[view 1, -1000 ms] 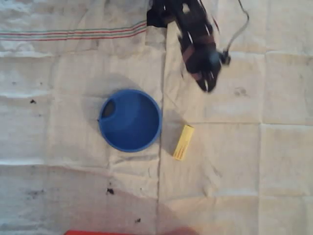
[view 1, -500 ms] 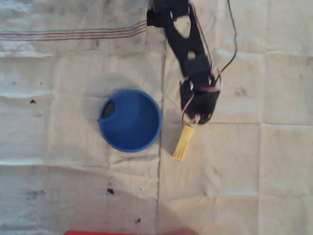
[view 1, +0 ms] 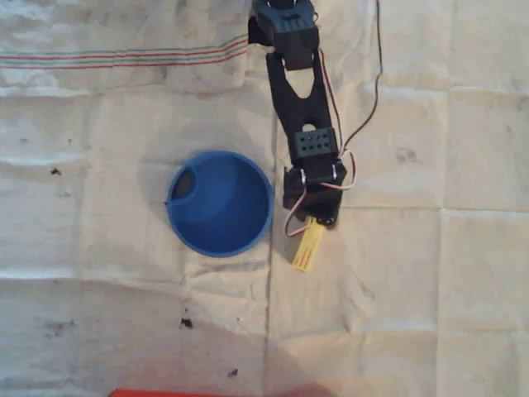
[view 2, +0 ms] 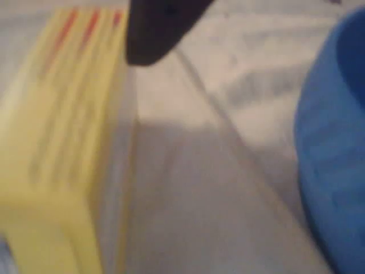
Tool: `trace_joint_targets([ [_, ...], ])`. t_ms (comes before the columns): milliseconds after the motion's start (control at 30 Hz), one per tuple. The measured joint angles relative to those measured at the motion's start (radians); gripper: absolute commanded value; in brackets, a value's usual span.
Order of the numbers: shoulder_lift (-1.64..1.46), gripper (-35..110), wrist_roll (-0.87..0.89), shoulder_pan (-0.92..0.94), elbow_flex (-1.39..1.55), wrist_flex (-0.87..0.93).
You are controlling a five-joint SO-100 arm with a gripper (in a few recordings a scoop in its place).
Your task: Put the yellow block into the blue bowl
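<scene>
Creased white cloth [view 1: 124, 314] covers the whole table, with thin red and green stripes [view 1: 124, 59] near the far edge in the overhead view and a few dark specks lower down. On it sits the blue bowl [view 1: 220, 203], empty, its dark oval mark near the inner rim at the left. Just to its right, apart from it, lies the yellow block [view 1: 307, 246], flat on the cloth and angled slightly.

A second ago my arm [view 1: 302, 107] was drawn back near the top of the overhead view; half a second ago it was swinging down toward the block. Now my pincer [view 1: 312, 217] sits over the block's upper end, hiding it. I judge I am lined up for the grasp, not yet lifting.

From above, my wrist covers the fingers, so I cannot tell whether the pincer is open or clamped. The wrist view adds the close detail: the yellow block [view 2: 63, 142] is large and blurred at the left with reddish lengthwise grooves, one dark fingertip [view 2: 154, 28] is just beside its far end, and the blue bowl [view 2: 336, 154] wall rises at the right.
</scene>
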State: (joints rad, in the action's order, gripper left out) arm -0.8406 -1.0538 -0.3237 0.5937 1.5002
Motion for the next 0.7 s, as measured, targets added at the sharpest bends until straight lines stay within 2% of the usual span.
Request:
trace_joint_targets([
  [700,0.091,22,0.005,0.023,-0.012,0.021],
])
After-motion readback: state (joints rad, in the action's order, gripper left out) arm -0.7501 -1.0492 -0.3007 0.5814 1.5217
